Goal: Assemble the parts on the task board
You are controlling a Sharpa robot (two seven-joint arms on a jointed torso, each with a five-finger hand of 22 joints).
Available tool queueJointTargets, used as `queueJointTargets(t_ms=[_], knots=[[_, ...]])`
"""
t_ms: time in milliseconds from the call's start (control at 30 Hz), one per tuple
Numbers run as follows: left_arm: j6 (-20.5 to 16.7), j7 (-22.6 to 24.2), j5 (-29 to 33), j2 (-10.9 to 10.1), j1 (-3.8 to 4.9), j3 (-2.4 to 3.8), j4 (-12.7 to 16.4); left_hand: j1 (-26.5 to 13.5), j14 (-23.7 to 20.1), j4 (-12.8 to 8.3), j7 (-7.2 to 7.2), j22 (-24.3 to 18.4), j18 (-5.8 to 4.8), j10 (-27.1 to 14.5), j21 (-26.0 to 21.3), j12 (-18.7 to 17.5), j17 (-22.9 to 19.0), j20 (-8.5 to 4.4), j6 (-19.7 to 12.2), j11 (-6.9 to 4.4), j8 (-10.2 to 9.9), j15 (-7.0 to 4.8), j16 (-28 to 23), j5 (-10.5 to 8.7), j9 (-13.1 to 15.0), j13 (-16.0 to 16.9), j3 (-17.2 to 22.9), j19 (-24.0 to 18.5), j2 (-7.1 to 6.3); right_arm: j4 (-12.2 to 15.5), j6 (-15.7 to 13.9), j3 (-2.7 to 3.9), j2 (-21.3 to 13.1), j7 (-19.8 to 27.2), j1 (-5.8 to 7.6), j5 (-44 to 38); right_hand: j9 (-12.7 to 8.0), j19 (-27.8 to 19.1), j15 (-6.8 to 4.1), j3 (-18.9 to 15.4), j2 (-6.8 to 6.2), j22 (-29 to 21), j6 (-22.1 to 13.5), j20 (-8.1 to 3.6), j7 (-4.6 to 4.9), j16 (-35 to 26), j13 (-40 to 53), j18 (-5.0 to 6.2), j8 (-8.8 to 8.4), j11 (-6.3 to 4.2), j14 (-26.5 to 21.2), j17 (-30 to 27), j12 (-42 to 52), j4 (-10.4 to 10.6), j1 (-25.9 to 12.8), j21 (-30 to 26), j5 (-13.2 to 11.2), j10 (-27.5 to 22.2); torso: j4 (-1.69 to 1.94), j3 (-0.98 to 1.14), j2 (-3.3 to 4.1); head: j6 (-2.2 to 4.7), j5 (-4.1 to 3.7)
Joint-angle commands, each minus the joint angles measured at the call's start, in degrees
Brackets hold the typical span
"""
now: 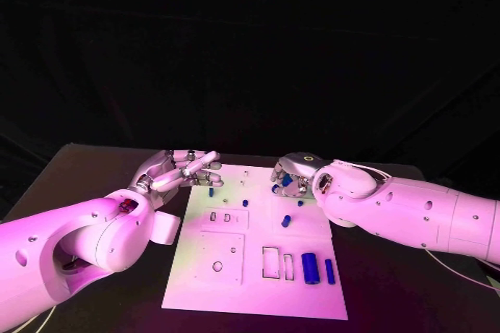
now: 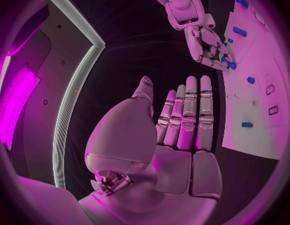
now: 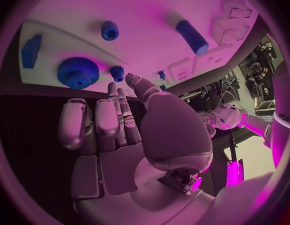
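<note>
The white task board [image 1: 261,290] lies in the middle of the black table. My left hand [image 1: 183,170] hovers at its far left corner, palm flat and fingers [image 2: 189,110] straight, holding nothing. My right hand [image 1: 295,175] hangs over the far right part of the board, fingers pointing down with nothing between them. Its fingertips [image 3: 119,92] reach close to a small blue gear [image 3: 117,73], beside a large blue gear [image 3: 77,72]. A blue block [image 3: 31,50], a blue knob [image 3: 109,30] and a blue cylinder [image 3: 192,36] sit further along the board.
A thick blue cylinder [image 1: 309,264] and a thin blue pin [image 1: 330,270] lie near the board's near right corner, beside rectangular slots [image 1: 271,262]. Small blue pegs [image 1: 246,202] [image 1: 287,220] stand mid-board. Black table surrounds the board.
</note>
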Motion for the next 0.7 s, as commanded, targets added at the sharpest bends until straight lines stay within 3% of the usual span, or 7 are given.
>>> queueJointTargets(t_ms=[33,700], knots=[[1.1,0.7,0.8,0.1,0.13,0.07,0.2,-0.1,-0.2,0.0,0.09,-0.1,0.7,-0.6,-0.1,-0.3,0.1,0.01,-0.4,0.0,-0.3,0.42,-0.4,0.13,-0.1,-0.1,-0.4,0.3,0.31,-0.1,1.4,0.01,0.1,0.3,-0.09,-0.1,0.1,0.6,0.32,0.3,-0.21,0.2,0.4,-0.03,0.0,0.4,0.1,-0.54,0.19,-0.11,2.0,0.2,0.3,0.2,0.2,0.2,-0.2,0.3,0.09,0.03,-0.01,-0.16,-0.08],[1.4,0.6,1.0,-0.4,0.44,0.09,0.4,-0.1,-0.2,0.0,0.11,-0.1,0.7,-0.6,-0.2,-0.3,0.1,0.02,-0.4,0.01,-0.4,0.44,-0.4,0.13,-0.1,-0.1,-0.4,0.3,0.36,-1.5,3.0,-0.02,0.9,0.3,-0.43,0.1,0.4,0.4,0.39,1.0,-0.05,0.6,1.3,0.03,0.17,0.8,0.1,-0.54,0.48,-0.04,1.9,0.2,0.3,0.4,0.7,0.5,-0.1,0.4,0.03,-0.03,0.1,-0.5,0.0]])
